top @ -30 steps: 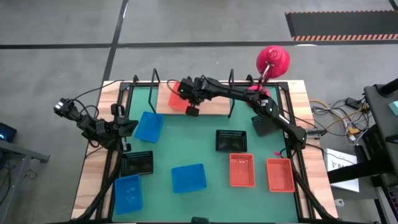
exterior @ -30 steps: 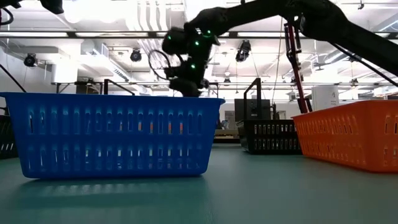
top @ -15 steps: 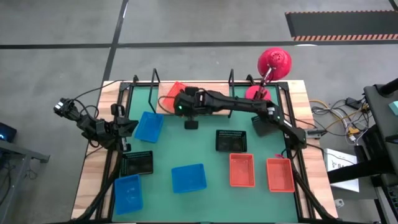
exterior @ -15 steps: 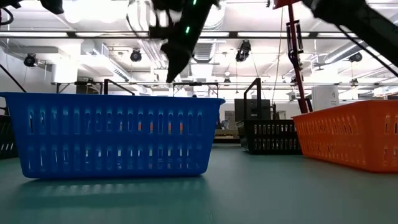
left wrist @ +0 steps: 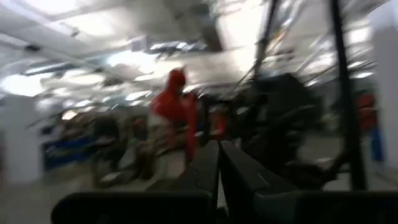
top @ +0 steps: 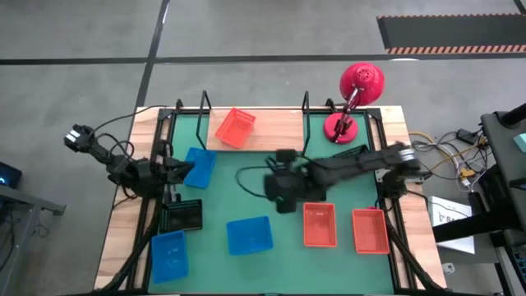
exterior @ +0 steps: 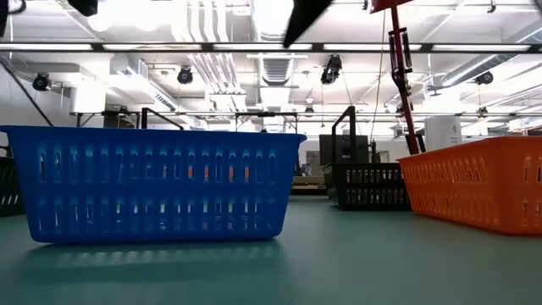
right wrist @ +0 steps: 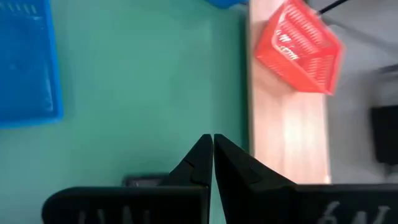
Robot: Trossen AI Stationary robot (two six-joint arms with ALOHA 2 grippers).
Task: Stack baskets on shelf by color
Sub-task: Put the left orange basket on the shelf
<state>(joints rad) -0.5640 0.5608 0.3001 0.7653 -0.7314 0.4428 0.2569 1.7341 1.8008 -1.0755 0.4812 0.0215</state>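
worktop point(top: 246, 201): green mat with baskets scattered all over it, wooden shelf point(top: 279, 130) along the far edge between the black wire uprights.

shelf status: only one orange basket point(top: 234, 127) on it so far, at the shelf's left end and sitting skewed to the board, not lined up. The rest of the board is bare.

right arm: stretched in from the right side, with the right gripper point(top: 282, 191) hanging over the middle of the mat. In its wrist view the fingers point(right wrist: 199, 163) are pressed together with nothing between them.

key relation: the two loose orange baskets point(top: 319, 224) and point(top: 370, 231) lie side by side just to the near-right of that gripper, long axes running front to back. The closer one is practically beside it. The shelf is on the opposite side, toward the back. So my guess is a short reach toward the front for orange, then a carry back across the mat.

left arm: starting to move at the left edge, with the left gripper point(top: 182, 170) right by a blue basket point(top: 198, 167). Its fingers look closed in the blurry wrist view. It's clearly the nearer arm for the blue and black baskets on that side.

others: blue baskets point(top: 249, 235) and point(top: 168, 253) near the front, black one point(top: 181, 215) between them on the left.
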